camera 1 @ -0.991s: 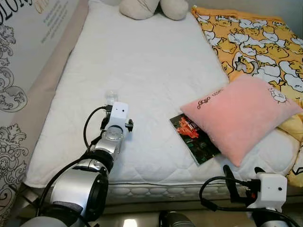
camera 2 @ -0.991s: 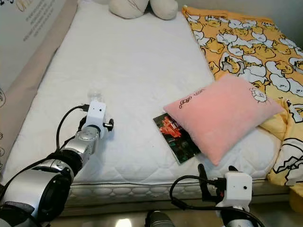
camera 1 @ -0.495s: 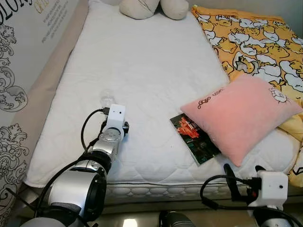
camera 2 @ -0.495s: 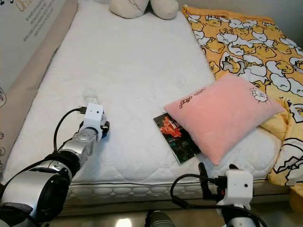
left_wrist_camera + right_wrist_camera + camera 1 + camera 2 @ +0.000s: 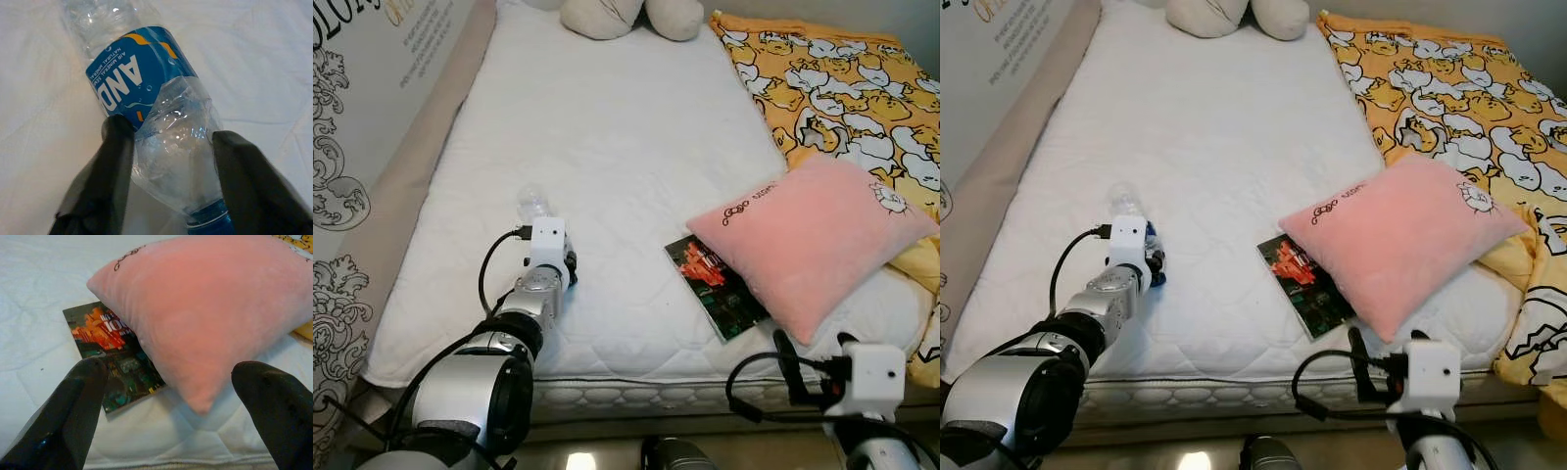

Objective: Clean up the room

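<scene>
Bottle pickup in progress on the near left part of the mattress (image 5: 607,147): the left gripper (image 5: 168,161) has its two black fingers either side of a crumpled clear plastic bottle (image 5: 146,103), down toward the blue-capped neck, pads touching the plastic. Best play here, I'd say, is a gentle squeeze, since that thin wall looks ready to buckle and squirt free, then a straight lift off the quilted cover. From the head views the bottle (image 5: 532,204) lies flat, its body poking out on the far side of the wrist. Over on the right, the right gripper (image 5: 168,396) hangs spread wide and holding nothing off the near edge of the bed, facing the pink pillow (image 5: 808,235) and the magazine (image 5: 715,289) tucked partly beneath it.
</scene>
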`<state>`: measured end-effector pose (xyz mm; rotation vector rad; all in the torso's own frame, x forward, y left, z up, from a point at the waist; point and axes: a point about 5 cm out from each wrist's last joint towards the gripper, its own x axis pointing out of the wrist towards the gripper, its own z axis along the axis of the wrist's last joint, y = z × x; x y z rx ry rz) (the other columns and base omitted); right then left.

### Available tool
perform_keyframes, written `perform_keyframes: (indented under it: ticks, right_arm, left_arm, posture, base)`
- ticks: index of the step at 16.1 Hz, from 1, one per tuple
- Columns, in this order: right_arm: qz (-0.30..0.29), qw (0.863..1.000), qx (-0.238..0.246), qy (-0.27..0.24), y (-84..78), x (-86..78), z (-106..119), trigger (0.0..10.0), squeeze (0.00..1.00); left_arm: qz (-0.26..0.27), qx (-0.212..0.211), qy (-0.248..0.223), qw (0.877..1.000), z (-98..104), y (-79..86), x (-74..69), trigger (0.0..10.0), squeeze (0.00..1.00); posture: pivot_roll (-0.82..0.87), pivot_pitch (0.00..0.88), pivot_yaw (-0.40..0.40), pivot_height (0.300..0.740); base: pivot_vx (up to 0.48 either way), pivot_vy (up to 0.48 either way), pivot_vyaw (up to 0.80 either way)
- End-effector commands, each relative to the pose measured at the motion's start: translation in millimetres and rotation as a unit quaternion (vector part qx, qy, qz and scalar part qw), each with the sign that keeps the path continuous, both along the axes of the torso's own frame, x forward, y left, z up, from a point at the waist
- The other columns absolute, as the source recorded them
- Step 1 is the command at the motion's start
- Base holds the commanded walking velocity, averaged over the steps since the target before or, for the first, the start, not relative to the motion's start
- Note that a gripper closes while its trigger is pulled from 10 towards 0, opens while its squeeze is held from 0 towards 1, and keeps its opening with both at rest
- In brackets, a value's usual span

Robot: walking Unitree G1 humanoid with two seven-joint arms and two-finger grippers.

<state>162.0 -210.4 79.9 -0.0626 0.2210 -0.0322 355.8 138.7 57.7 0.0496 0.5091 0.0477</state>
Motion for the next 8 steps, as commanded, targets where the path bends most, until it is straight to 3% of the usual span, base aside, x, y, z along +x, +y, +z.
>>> perform_keyframes:
  ticks: [1, 4, 8]
  right_arm:
    - [-0.002, 1.000, -0.005, 0.007, -4.9, 0.6, -2.7, 10.0, 0.00]
    - [0.000, 1.000, 0.000, -0.002, -2.8, 13.4, -5.7, 10.0, 0.00]
    - [0.001, 0.999, 0.015, -0.029, 1.3, 43.4, -8.2, 10.0, 0.00]
  left_arm:
    - [-0.016, -0.018, 0.006, 1.000, -5.5, -8.8, -3.9, 0.0, 0.00]
    - [-0.033, -0.029, -0.052, 0.998, 7.3, -9.4, 3.0, 0.0, 0.00]
    - [-0.058, -0.044, -0.091, 0.993, 0.6, -2.9, -6.1, 0.0, 0.00]
  posture:
    - [-0.33, 0.059, -0.085, 0.740]
    - [-0.29, 0.005, -0.069, 0.740]
    - [-0.20, 0.000, -0.043, 0.740]
  base:
    - [0.000, 0.000, 0.00]
    - [0.000, 0.000, 0.00]
    - [0.000, 0.000, 0.00]
